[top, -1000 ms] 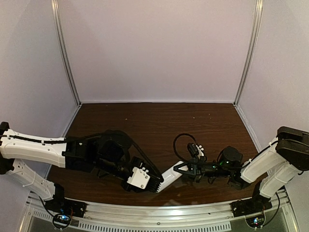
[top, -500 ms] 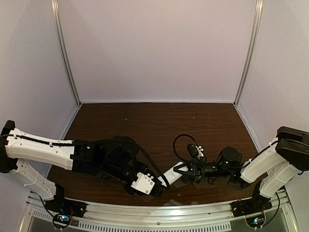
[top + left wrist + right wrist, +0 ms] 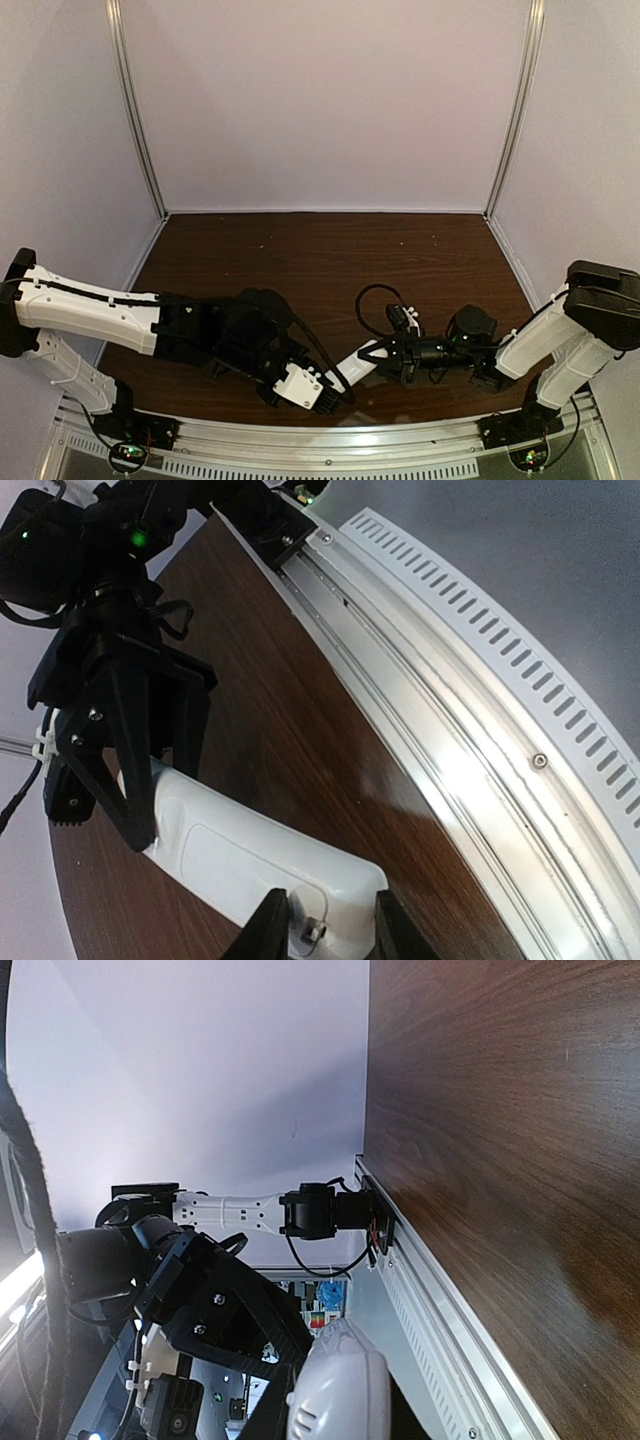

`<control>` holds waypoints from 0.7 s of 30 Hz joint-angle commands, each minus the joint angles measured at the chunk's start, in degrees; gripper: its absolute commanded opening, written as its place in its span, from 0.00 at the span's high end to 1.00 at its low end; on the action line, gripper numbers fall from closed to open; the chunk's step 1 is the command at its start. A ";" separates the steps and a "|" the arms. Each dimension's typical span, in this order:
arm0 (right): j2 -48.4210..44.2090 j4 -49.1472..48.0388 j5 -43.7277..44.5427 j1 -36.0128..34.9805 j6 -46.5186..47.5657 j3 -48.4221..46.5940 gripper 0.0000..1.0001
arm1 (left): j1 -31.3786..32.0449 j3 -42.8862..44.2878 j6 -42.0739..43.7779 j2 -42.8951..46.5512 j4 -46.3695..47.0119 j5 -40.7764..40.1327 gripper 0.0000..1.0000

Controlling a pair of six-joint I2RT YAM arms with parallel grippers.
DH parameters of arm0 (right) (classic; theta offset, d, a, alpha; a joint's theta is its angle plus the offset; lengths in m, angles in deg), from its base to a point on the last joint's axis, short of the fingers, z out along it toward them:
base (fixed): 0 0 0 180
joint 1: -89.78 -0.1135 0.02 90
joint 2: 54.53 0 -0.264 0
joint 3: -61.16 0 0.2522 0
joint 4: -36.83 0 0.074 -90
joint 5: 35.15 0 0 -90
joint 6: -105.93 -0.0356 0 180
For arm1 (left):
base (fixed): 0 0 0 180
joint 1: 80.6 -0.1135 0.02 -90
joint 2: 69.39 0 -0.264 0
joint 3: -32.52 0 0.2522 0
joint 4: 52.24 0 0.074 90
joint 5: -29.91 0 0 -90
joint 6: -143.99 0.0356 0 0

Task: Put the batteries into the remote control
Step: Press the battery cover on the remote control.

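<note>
My right gripper (image 3: pixel 378 355) is clamped across the remote control (image 3: pixel 352 366), one finger on its upper face, the other underneath. The remote slants from it toward my left gripper (image 3: pixel 335 385). In the left wrist view the remote's (image 3: pixel 250 865) plain back faces up, with a rounded panel outline on it. My left gripper (image 3: pixel 325 927) stands narrow over the remote's end, with a small metal bit between its fingers (image 3: pixel 268 925). I cannot tell whether the fingers pinch anything, or what is inside the remote. That end of the remote is near the bench's (image 3: pixel 330 250) front edge, just beside the slotted metal rail (image 3: pixel 470 730). On the remote's far side, bare brown bench runs to the back wall (image 3: pixel 320 100).
</note>
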 commanded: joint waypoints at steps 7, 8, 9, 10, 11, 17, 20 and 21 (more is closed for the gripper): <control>-1.94 -24.00 0.32 -0.07 -0.96 -0.66 1.00 | 0.35 -0.76 0.77 0.68 -2.53 -2.20 0.72; -1.99 -24.00 0.32 -0.06 -1.01 -0.69 1.00 | 0.34 -0.76 0.73 0.78 -2.79 -2.28 0.72; -2.10 -24.01 0.32 -0.06 -0.98 -0.69 1.00 | 0.35 -0.88 0.72 0.95 -2.79 -2.19 0.73; -2.26 -24.03 0.32 -0.02 -0.96 -0.69 1.00 | 0.35 -1.00 0.71 1.17 -2.82 -2.31 0.73; -2.39 -24.07 0.32 0.02 -0.88 -0.69 1.00 | 0.35 -1.11 0.68 1.38 -2.89 -2.43 0.73; -2.77 -24.04 0.43 0.16 -0.87 -0.54 1.00 | 0.33 -1.38 0.63 2.09 -3.08 -2.44 0.74; -2.87 -24.05 0.49 0.20 -0.83 -0.53 1.00 | 0.35 -1.47 0.76 2.35 -3.25 -2.35 0.74; -2.88 -24.02 0.54 0.28 -0.79 -0.45 1.00 | 0.35 -1.54 0.81 2.35 -3.30 -2.28 0.75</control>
